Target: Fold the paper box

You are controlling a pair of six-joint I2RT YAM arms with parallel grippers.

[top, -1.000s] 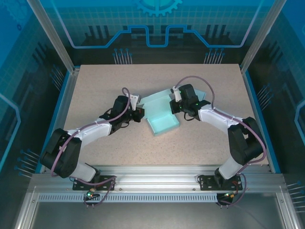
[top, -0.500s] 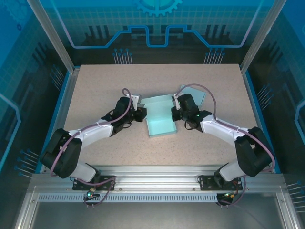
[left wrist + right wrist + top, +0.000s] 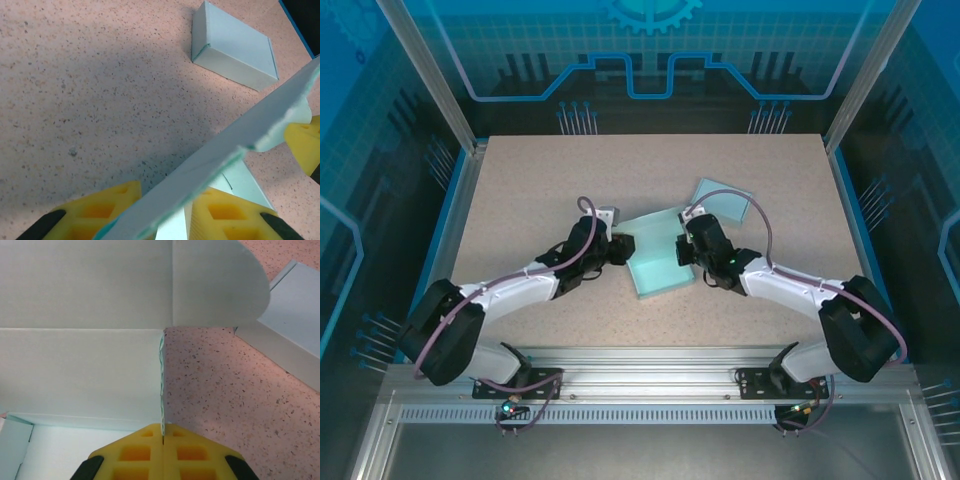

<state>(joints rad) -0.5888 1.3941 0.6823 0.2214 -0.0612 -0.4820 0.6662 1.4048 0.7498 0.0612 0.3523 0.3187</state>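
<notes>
On the table [image 3: 520, 180] the paper box [image 3: 655, 268] sits nearer; right fingers [image 3: 134, 456] stay pinching its wall, left fingers [image 3: 100, 217] seemingly parted.

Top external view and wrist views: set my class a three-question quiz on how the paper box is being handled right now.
1. True or false: the right pincer is shut on a wall of the open paper box.
2. The second box lies: A) inside the open one; B) on the table, farther from the arm bases than the open one; C) on top of the right arm.
3. What colour are the left pincer's fingers?
Key: 1 true; 2 B; 3 yellow.
</notes>
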